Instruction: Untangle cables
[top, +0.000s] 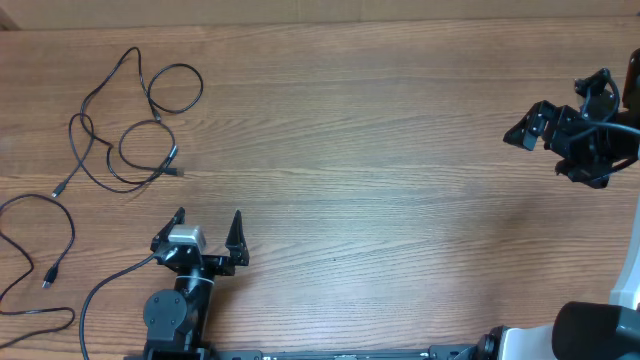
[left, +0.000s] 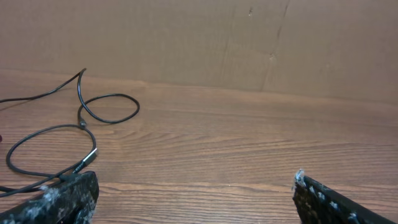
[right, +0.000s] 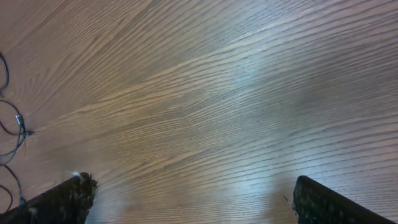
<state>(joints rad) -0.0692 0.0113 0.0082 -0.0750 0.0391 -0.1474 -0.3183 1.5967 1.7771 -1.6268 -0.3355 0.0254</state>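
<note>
Cables (top: 168, 163): thin, black, loosely looped | table (top: 380, 150): grained wood

Left claw (left: 193, 180) spread wide over table (left: 249, 143); black cables (left: 86, 160) lie looped at left, near fingertip.

Soft, even light falls on the wooden table (top: 400, 150), leaving hardly any shadow. In the right wrist view a pale glare streaks the wood, and the near fingers (right: 59, 202) look blurred.
</note>
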